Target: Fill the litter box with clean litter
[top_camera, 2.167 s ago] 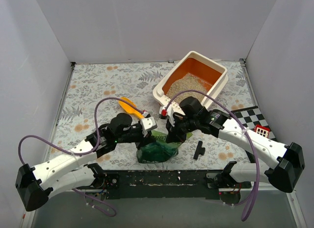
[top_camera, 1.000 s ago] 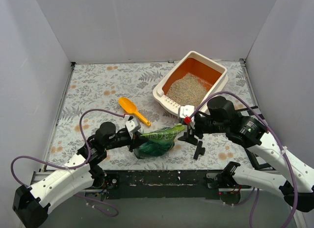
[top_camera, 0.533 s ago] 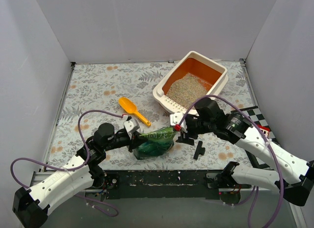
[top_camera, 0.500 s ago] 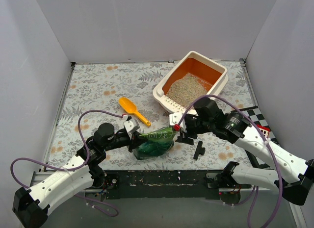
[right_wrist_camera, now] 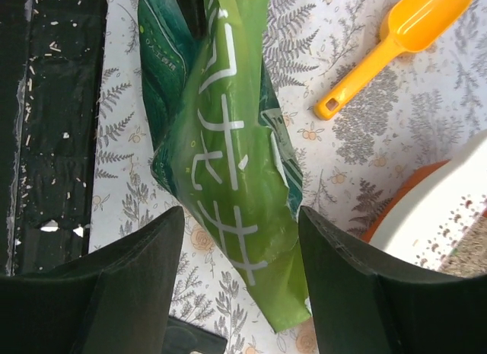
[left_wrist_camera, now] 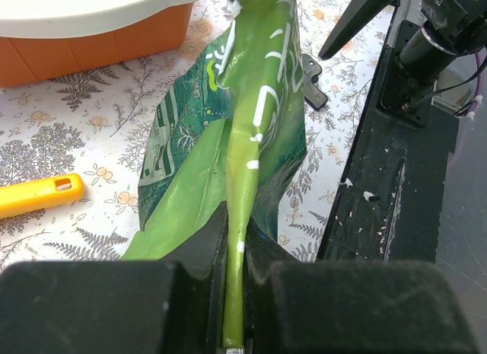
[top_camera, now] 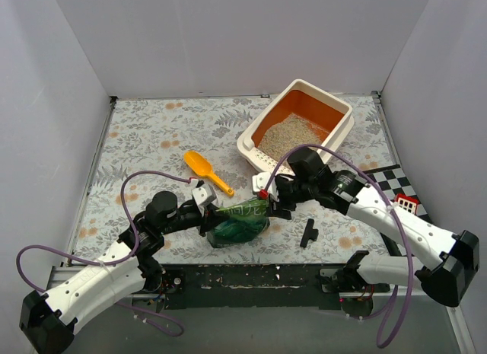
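Observation:
The cream litter box [top_camera: 344,133] with its orange inside sits at the back right and holds a pile of clean litter [top_camera: 291,133]. A glossy green bag [top_camera: 240,221] lies at the front centre. My left gripper [top_camera: 210,215] is shut on the bag's folded edge [left_wrist_camera: 242,217], pinched flat between the fingers [left_wrist_camera: 198,255]. My right gripper [right_wrist_camera: 242,240] is open and straddles the bag's free end [right_wrist_camera: 228,156], with a gap on one side. The box rim [right_wrist_camera: 449,209] shows at the right of the right wrist view.
An orange scoop [top_camera: 204,170] lies left of the box on the floral table cover. A small black piece [top_camera: 308,234] lies near the front edge, right of the bag. A checkered board [top_camera: 389,183] and a small red item [top_camera: 407,204] sit at the right.
My right gripper has opened at the bag's free end, its jaws now narrowing. The left gripper and the bag have stayed put.

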You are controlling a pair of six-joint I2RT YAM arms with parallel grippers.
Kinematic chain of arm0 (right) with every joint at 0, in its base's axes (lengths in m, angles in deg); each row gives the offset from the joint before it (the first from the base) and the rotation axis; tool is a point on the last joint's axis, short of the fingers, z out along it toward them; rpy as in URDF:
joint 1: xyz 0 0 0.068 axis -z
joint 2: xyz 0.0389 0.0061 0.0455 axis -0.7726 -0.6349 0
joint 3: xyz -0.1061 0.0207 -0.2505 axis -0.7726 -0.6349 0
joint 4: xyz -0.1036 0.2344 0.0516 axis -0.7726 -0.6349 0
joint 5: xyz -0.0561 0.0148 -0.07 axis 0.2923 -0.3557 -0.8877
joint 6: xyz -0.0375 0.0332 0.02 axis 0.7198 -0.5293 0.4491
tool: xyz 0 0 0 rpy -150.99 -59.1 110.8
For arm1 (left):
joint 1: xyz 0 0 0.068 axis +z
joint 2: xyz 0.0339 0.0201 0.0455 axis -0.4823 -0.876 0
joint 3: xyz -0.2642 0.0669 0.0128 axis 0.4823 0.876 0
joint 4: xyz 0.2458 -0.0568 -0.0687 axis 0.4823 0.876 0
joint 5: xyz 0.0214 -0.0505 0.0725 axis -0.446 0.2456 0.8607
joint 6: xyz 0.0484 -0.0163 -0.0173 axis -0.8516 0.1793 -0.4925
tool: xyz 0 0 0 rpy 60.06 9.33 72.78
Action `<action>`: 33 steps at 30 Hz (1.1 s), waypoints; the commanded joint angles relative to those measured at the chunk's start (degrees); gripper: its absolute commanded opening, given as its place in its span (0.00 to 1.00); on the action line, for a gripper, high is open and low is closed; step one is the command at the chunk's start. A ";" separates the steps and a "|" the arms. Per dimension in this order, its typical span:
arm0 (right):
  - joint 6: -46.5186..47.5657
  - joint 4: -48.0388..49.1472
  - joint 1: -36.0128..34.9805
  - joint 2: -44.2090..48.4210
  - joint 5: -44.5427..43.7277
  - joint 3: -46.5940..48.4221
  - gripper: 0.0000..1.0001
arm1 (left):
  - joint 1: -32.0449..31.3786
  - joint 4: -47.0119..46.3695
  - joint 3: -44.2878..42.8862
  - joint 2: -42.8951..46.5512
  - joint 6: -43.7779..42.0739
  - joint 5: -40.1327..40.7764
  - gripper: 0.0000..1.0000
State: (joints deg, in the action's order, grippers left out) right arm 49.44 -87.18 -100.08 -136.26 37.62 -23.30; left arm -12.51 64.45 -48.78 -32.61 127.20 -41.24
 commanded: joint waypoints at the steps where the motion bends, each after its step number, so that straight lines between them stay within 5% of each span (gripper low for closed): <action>1: 0.14 3.71 1.42 -1.60 4.00 -3.38 0.66 | 0.21 -1.73 0.29 1.82 0.42 -0.26 0.00; 5: -1.18 4.86 3.09 -2.04 6.11 -6.63 0.51 | 0.30 -1.73 0.46 2.61 0.24 -0.09 0.00; 8: -1.71 4.51 3.97 -1.87 6.56 -7.43 0.02 | 0.30 -1.55 0.38 3.05 0.24 0.35 0.00; 13: -3.11 -0.40 5.11 1.37 5.16 -4.89 0.01 | 0.21 -0.14 -1.11 3.14 -1.86 2.37 0.02; 17: -4.00 -2.69 5.28 3.66 3.40 -3.74 0.01 | 0.21 0.74 -4.88 -0.01 -4.24 -2.18 0.32; 21: -5.40 -3.14 5.11 5.07 3.83 -3.65 0.01 | 0.30 0.56 -8.93 -5.72 -6.61 -8.77 0.47; 30: -6.63 -3.40 5.11 7.18 4.80 -4.62 0.01 | 0.21 -1.11 -14.39 -18.47 -10.39 -15.46 0.52; 33: -7.25 -3.40 5.11 7.45 5.06 -4.71 0.01 | 0.03 -1.11 -14.83 -21.46 -11.71 -18.18 0.44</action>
State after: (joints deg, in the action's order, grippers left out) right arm 43.87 -91.44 -95.18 -131.02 41.09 -29.81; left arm -12.42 64.21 -61.28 -51.30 118.65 -54.00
